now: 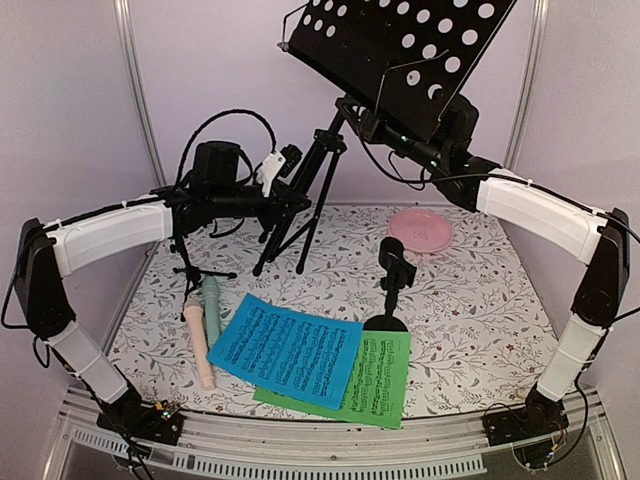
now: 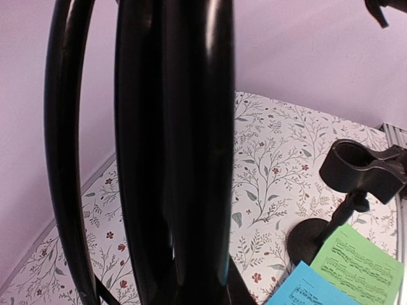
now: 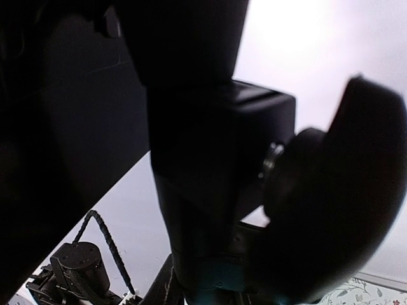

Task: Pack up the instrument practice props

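The black perforated music rack hangs tilted at the top right, and its tripod legs hang down toward the table. My left gripper is shut on the legs, whose black tubes fill the left wrist view and hide the fingers. My right gripper is shut on the rack's post just under the desk, and the dark joint and knob fill the right wrist view. The blue sheet overlaps the green sheet. The mint microphone and pink microphone lie at the left. One mic support stands mid-table, another at the left.
A round pink plate lies at the back right on the floral tablecloth. Purple walls close the back and sides. A metal rail runs along the near edge. The round-based support and both sheets show at the right of the left wrist view.
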You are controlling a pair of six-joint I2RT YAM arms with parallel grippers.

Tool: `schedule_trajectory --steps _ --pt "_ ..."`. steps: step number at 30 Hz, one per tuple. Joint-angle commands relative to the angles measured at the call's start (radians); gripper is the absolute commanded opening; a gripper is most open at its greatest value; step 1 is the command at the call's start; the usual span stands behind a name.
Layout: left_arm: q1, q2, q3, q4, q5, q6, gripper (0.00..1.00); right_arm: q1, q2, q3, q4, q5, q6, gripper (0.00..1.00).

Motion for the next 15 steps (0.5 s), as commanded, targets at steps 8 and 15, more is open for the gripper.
schedule_trajectory --steps 8,15 --pt "-0.001 -0.105 0.098 0.233 -0.074 0.035 0.36 0.019 -0.131 -0.118 -0.056 0.128 0.153 0.00" --pt "0.000 -0.197 0.028 0.189 -0.032 0.026 0.55 0.018 -0.116 -0.077 -0.061 0.150 0.057 0.00"
